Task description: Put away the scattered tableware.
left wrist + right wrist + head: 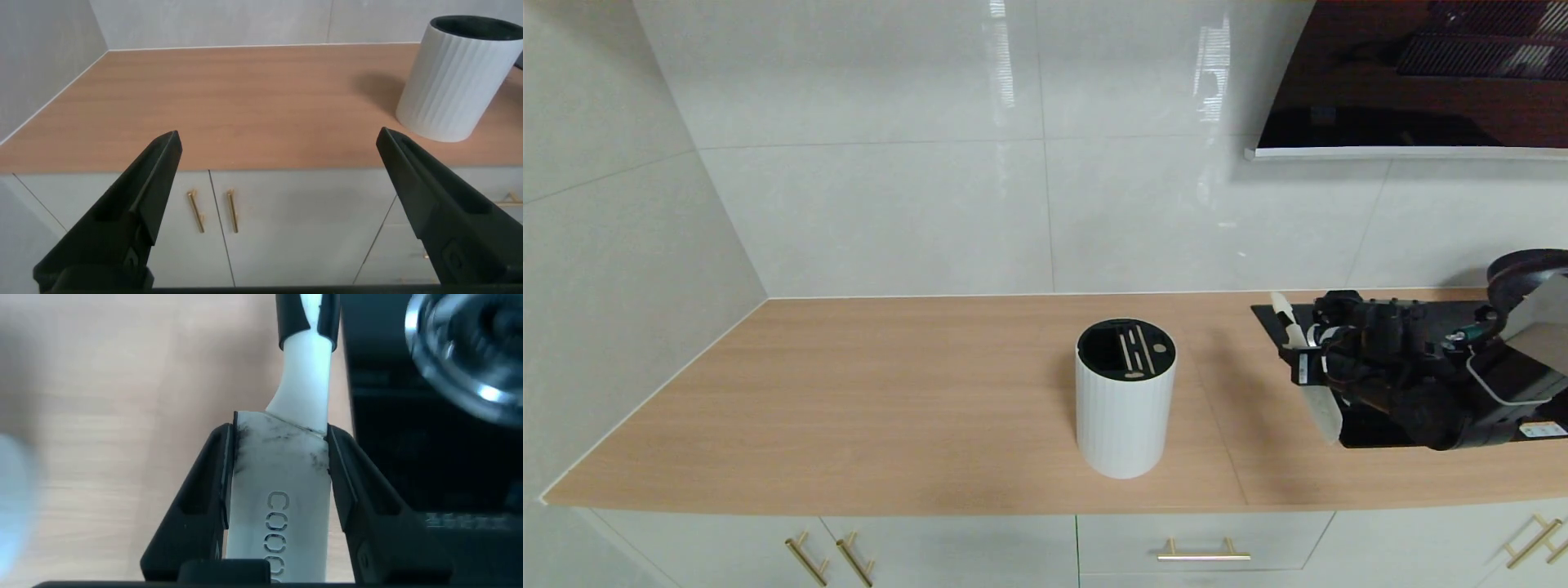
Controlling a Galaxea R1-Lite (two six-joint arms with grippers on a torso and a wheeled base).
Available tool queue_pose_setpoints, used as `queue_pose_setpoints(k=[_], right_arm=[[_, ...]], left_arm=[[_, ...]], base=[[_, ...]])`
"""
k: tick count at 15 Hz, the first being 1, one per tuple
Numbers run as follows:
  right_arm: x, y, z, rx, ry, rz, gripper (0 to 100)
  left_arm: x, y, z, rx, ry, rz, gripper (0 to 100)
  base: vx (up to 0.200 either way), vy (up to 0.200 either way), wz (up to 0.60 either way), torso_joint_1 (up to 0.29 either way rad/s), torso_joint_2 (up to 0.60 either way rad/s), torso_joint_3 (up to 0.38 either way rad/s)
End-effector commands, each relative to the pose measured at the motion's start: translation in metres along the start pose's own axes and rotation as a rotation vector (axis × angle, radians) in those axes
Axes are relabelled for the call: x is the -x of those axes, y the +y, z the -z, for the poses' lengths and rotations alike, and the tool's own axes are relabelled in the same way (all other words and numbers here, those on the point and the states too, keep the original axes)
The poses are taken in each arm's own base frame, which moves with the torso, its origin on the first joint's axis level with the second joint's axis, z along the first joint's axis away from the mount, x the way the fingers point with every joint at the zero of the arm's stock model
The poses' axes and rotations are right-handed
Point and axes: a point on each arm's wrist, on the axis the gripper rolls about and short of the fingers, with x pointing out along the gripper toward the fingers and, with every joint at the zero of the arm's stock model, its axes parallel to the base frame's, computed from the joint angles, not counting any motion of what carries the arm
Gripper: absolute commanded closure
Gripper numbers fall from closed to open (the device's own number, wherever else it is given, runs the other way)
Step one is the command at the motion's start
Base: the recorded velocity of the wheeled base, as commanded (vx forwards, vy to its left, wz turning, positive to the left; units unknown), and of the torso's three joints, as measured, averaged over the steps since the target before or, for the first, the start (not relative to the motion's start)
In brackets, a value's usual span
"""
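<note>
Your right gripper [1308,363] [280,433] holds the white knife [1324,412] [282,502], jaws clamped on its broad flat part.

You'll see the knife is white, smudged with dark streaks, and narrows to a handle ringed in black. It hangs over the line where the wooden surface [890,392] meets the black cooktop [1270,315], well apart from the ribbed white holder [1125,408] [456,77]. Your left gripper [278,137] sits off the surface's front edge, jaws wide apart.
</note>
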Motion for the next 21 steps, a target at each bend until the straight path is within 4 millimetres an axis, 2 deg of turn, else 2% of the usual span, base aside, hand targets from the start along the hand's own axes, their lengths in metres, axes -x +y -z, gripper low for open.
queue_pose_setpoints(k=[1, 2, 3, 4, 5, 6, 7, 8, 10, 12, 13, 15, 18, 20, 21], right_arm=[[0.051, 0.029, -0.040, 0.023, -0.111, -0.079, 100], [0.064, 0.040, -0.049, 0.031, -0.143, -0.110, 100], [0.078, 0.051, -0.061, 0.037, -0.183, -0.140, 100], [0.084, 0.056, -0.066, 0.041, -0.203, -0.158, 100], [0.100, 0.075, -0.078, 0.052, -0.232, -0.216, 100], [0.109, 0.085, -0.086, 0.058, -0.247, -0.248, 100], [0.116, 0.092, -0.090, 0.062, -0.257, -0.269, 100], [0.127, 0.100, -0.095, 0.064, -0.280, -0.297, 100], [0.138, 0.112, -0.091, 0.068, -0.274, -0.296, 100], [0.156, 0.115, -0.101, 0.059, -0.323, -0.297, 100], [0.164, 0.122, -0.101, 0.067, -0.317, -0.325, 100], [0.180, 0.139, -0.095, 0.080, -0.270, -0.395, 100], [0.192, 0.163, -0.087, 0.047, -0.239, -0.489, 100], [0.195, 0.169, -0.085, 0.045, -0.233, -0.511, 100], [0.199, 0.177, -0.080, 0.049, -0.220, -0.535, 100]], left_arm=[[0.009, -0.001, -0.035, 0.065, -0.046, 0.034, 0], [0.008, -0.002, -0.055, 0.078, 0.000, 0.089, 0], [0.000, -0.004, -0.083, 0.085, 0.065, 0.166, 0], [-0.007, -0.005, -0.096, 0.088, 0.085, 0.201, 0], [-0.034, -0.007, -0.136, 0.099, 0.135, 0.286, 0], [-0.056, -0.008, -0.157, 0.117, 0.173, 0.328, 0], [-0.075, -0.009, -0.169, 0.146, 0.212, 0.362, 0], [-0.102, -0.015, -0.177, 0.203, 0.290, 0.476, 0], [-0.153, -0.041, -0.174, 0.319, 0.441, 0.656, 0], [-0.204, -0.066, -0.162, 0.359, 0.450, 0.717, 0], [-0.228, -0.078, -0.158, 0.391, 0.432, 0.736, 0], [-0.264, -0.108, -0.148, 0.488, 0.453, 0.792, 0], [-0.289, -0.129, -0.129, 0.515, 0.468, 0.822, 0], [-0.296, -0.133, -0.126, 0.514, 0.450, 0.832, 0], [-0.315, -0.152, -0.128, 0.510, 0.401, 0.878, 0]], base=[[0.000, 0.000, 0.00, 0.000, 0.00, 0.000], [0.000, 0.000, 0.00, 0.000, 0.00, 0.000], [0.000, 0.000, 0.00, 0.000, 0.00, 0.000], [0.000, 0.000, 0.00, 0.000, 0.00, 0.000], [0.000, 0.000, 0.00, 0.000, 0.00, 0.000], [0.000, 0.000, 0.00, 0.000, 0.00, 0.000], [0.000, 0.000, 0.00, 0.000, 0.00, 0.000], [0.000, 0.000, 0.00, 0.000, 0.00, 0.000], [0.000, 0.000, 0.00, 0.000, 0.00, 0.000], [0.000, 0.000, 0.00, 0.000, 0.00, 0.000], [0.000, 0.000, 0.00, 0.000, 0.00, 0.000], [0.000, 0.000, 0.00, 0.000, 0.00, 0.000], [0.000, 0.000, 0.00, 0.000, 0.00, 0.000], [0.000, 0.000, 0.00, 0.000, 0.00, 0.000], [0.000, 0.000, 0.00, 0.000, 0.00, 0.000]])
